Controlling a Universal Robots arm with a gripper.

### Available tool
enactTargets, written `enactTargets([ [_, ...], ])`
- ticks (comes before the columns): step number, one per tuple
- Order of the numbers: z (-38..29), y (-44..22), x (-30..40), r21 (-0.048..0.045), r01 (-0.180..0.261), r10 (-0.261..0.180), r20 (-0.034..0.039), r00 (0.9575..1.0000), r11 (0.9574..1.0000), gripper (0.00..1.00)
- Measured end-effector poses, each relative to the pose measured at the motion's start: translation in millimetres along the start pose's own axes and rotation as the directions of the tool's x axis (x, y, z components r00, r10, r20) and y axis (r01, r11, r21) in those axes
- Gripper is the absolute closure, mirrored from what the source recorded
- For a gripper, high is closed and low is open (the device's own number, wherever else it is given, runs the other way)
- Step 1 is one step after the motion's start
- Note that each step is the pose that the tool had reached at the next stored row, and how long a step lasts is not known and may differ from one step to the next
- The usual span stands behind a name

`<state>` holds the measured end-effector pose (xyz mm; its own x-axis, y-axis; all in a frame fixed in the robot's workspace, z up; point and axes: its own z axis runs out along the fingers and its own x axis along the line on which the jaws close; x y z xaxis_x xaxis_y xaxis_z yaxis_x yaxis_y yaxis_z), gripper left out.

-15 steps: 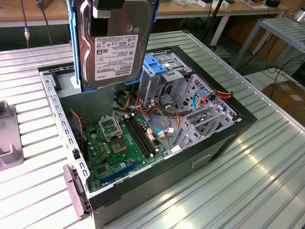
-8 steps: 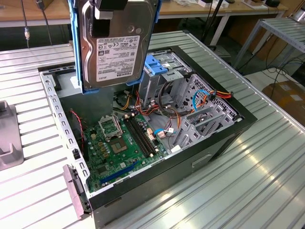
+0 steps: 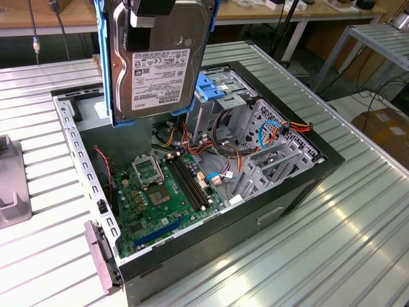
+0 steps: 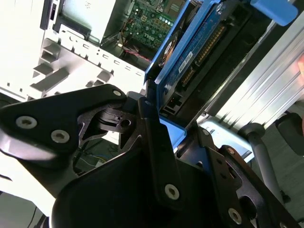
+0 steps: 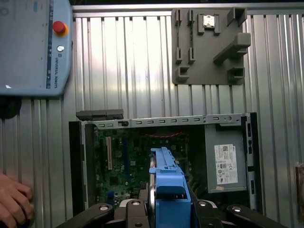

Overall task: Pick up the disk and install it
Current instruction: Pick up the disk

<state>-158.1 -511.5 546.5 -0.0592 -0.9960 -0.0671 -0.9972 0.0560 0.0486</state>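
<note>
In the exterior view the gripper is cut off at the frame's edge, and so is the top of the disk. The gripper points straight down, clenched on the disk. The disk hangs upright, label outward, above the open case. In the first wrist view, a hand is cropped at the corner.

My disk carries a white label with black print and barcodes, too fine for me to read. A white printed sticker sits on the power-supply box. A line of print runs along the teach pendant.
</note>
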Motion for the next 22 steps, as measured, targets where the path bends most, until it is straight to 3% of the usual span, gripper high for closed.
enactTargets([
  [12, 7.9, -4.8, 3.3, 0.0, 0.0, 0.0, 0.0, 1.0, 1.0, 0.63],
  [22, 20.3, -9.6, 11.1, 0.0, 0.0, 0.0, 0.0001, 1.0, 1.0, 0.63],
])
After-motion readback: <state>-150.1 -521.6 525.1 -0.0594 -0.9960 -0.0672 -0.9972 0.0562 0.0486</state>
